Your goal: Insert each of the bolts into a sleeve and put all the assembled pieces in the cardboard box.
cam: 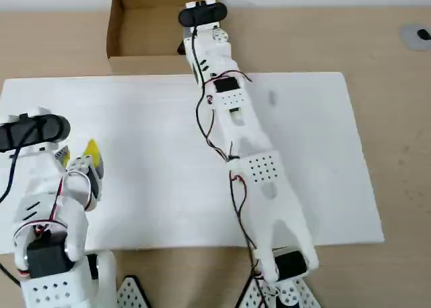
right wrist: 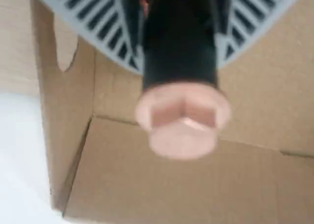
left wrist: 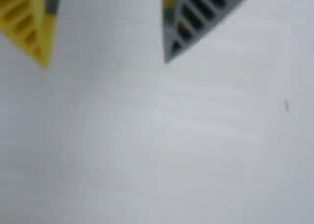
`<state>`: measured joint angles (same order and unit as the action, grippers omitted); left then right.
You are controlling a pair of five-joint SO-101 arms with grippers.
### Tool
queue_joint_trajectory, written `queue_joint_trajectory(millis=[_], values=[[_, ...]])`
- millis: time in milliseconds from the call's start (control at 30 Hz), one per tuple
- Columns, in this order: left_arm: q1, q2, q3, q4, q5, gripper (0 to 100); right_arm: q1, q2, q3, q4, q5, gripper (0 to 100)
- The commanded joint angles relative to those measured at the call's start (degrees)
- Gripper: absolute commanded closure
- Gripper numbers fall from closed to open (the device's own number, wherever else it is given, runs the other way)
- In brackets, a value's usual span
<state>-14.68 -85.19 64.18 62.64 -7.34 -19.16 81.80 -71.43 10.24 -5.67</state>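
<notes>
My right gripper (right wrist: 179, 62) is shut on an assembled piece: a black sleeve (right wrist: 179, 42) with a pink hexagonal bolt head (right wrist: 182, 118) at its free end. The piece hangs inside the cardboard box (right wrist: 147, 189), above its bare floor. From above, the right arm (cam: 229, 99) stretches across the mat to the cardboard box (cam: 138, 35) at the table's far edge. My left gripper (cam: 78, 154) is at the near left, open, and its yellow fingertips (left wrist: 37, 37) hover over the white mat (left wrist: 171, 150) with nothing between them.
A white mat (cam: 155, 187) covers most of the wooden table (cam: 397, 119). A small grey object (cam: 416, 36) lies at the far right edge. The box's brown walls (right wrist: 64, 111) stand close around the held piece.
</notes>
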Motion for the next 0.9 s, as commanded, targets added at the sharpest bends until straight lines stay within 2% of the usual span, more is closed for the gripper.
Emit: queue_joint_trajectory(millis=[0, 133, 333, 500, 567, 667, 767, 867], values=[[0.70, -0.40, -2.73, 1.85, -0.26, 83, 1.36, -0.04, -8.31, 3.16, 0.53, 89.6], [0.70, -0.40, -3.08, 2.20, -0.26, 83, 1.36, 1.63, -13.76, 7.74, 0.35, 82.0], [0.70, -0.40, -3.08, 2.29, -0.26, 83, 1.27, 4.88, -24.13, 14.59, 0.26, 81.7], [0.62, -0.40, -3.08, 2.37, -0.26, 83, 0.66, 1.80, -24.22, 21.10, 0.18, 81.8], [0.53, -0.40, -3.16, 3.34, -0.26, 83, 0.66, -1.80, -24.22, 25.93, 0.09, 85.3], [0.88, -0.40, -3.25, 6.07, -0.26, 84, 0.22, -7.96, -24.22, 34.20, 0.09, 99.5], [0.79, -0.40, -3.34, 7.82, -0.26, 84, -0.57, -14.11, -24.22, 45.98, -1.41, 99.1], [0.79, -0.40, -3.34, 8.26, -0.09, 90, -1.01, -20.97, -24.22, 63.03, -4.48, 98.8]])
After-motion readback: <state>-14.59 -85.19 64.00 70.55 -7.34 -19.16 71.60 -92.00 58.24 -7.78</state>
